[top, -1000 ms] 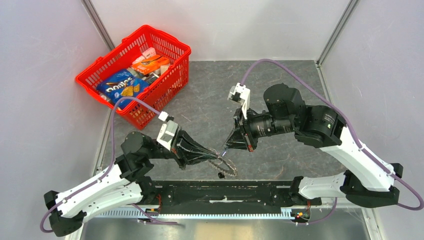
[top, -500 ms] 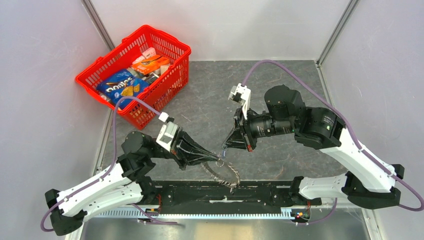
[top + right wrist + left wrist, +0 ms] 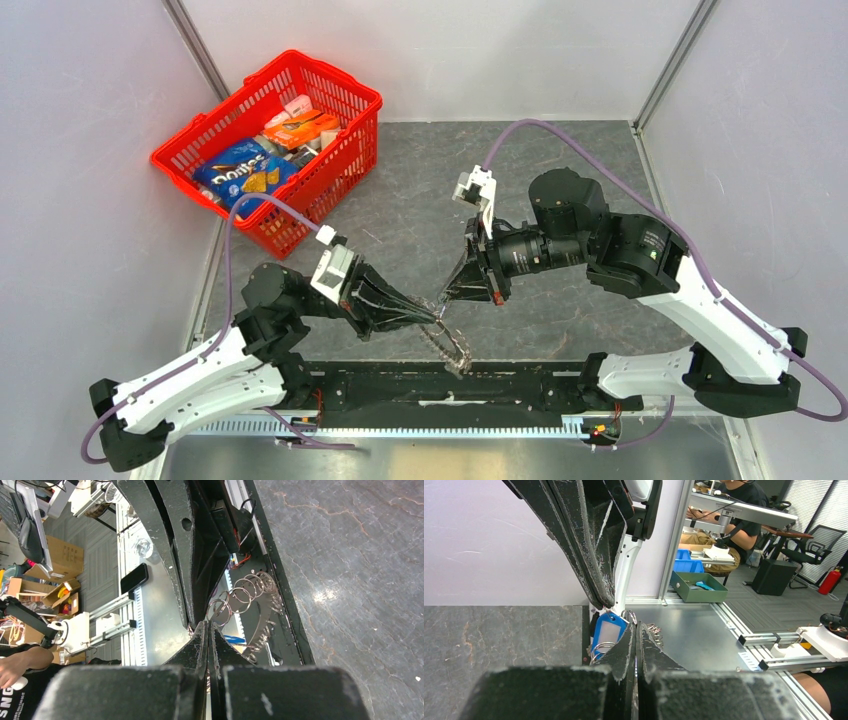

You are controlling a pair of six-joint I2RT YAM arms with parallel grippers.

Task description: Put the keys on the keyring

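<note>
Top external: Doritos bag [image 3: 243, 170] in basket [image 3: 335, 170]; keys [image 3: 448, 345] hang.

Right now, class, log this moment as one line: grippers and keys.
left gripper: shut on keys | right gripper: shut, tip by blue tag | keys: hanging below both tips

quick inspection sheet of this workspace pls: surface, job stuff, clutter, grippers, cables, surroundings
surface: dark grey marbled tabletop, no spills seen
job's things: keys bunched on linked rings, hanging below the gripper tips; blue tag among them
clutter: red basket at far left, holding a Doritos bag and small boxes
grippers: left gripper shut on the keys; right gripper shut, apparently on the blue tag's top; tips almost meet
cables: purple cable on each arm, hanging free of the keys
surroundings: pale enclosure walls; office with a seated person beyond the frame
</note>
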